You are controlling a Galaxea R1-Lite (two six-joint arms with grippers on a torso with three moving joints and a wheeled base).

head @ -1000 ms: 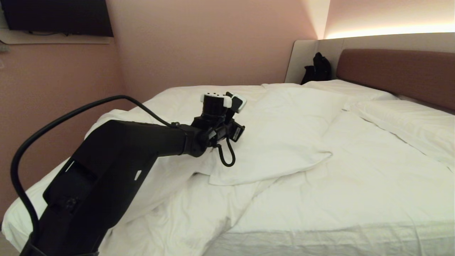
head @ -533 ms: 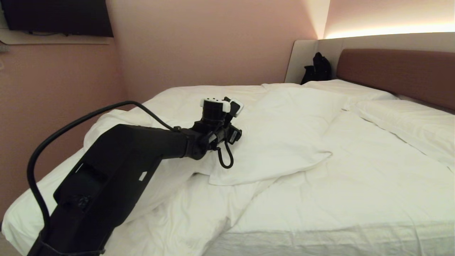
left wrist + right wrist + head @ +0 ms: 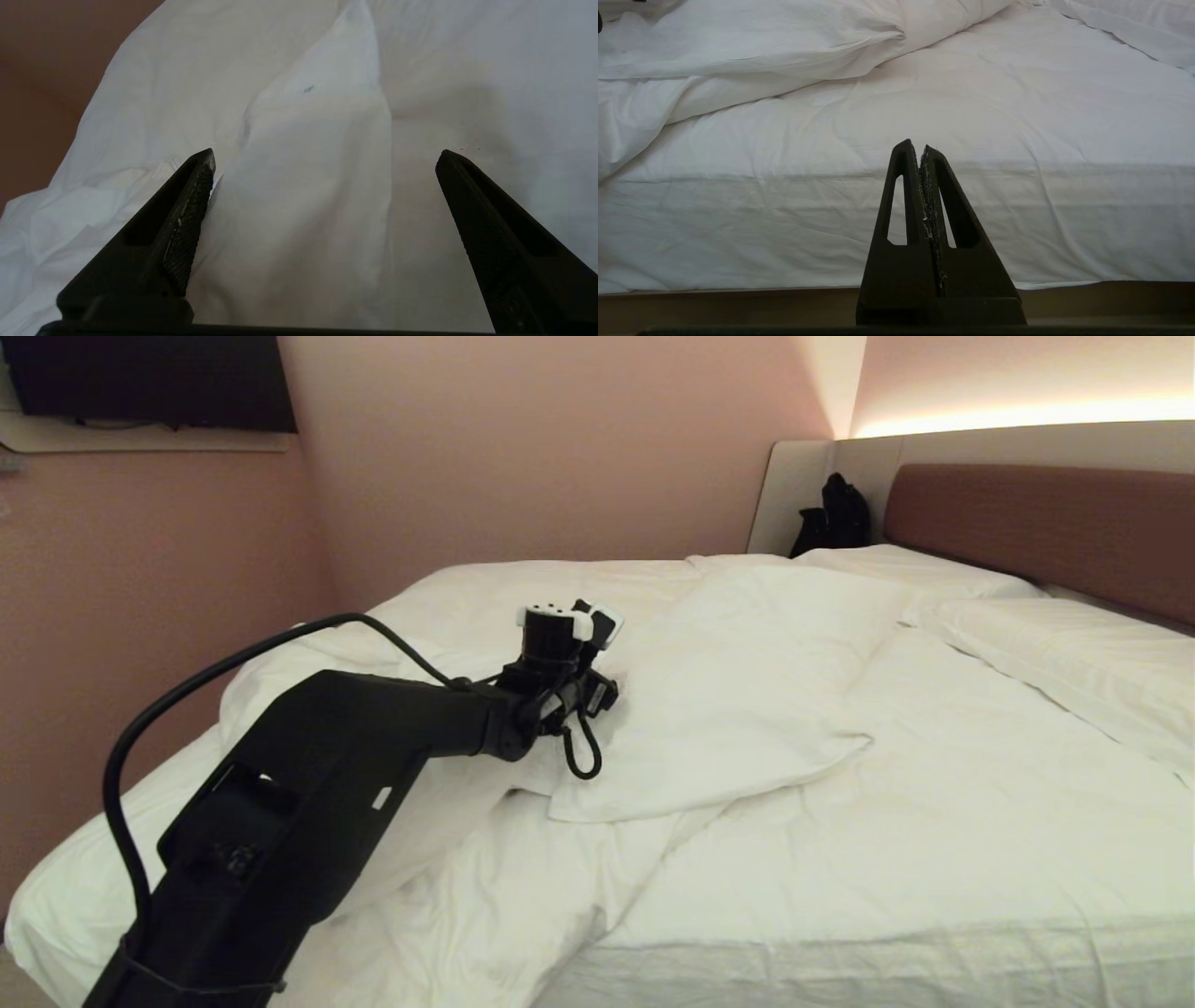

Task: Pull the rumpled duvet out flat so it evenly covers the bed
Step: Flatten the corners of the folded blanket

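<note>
On the bed [image 3: 934,952], puffy duvet [image 3: 747,709] lies wrinkled.

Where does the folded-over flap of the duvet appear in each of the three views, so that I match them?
Head view: the duvet flap lies mid-picture, its corner pointing right, just beyond the left gripper.
Left wrist view: a raised fold of the duvet runs between the open fingers.
Right wrist view: the flap fills the upper left, beyond the shut right gripper.
Shared landmark: the flat bed sheet beside the flap, in the head and right wrist views.
</note>
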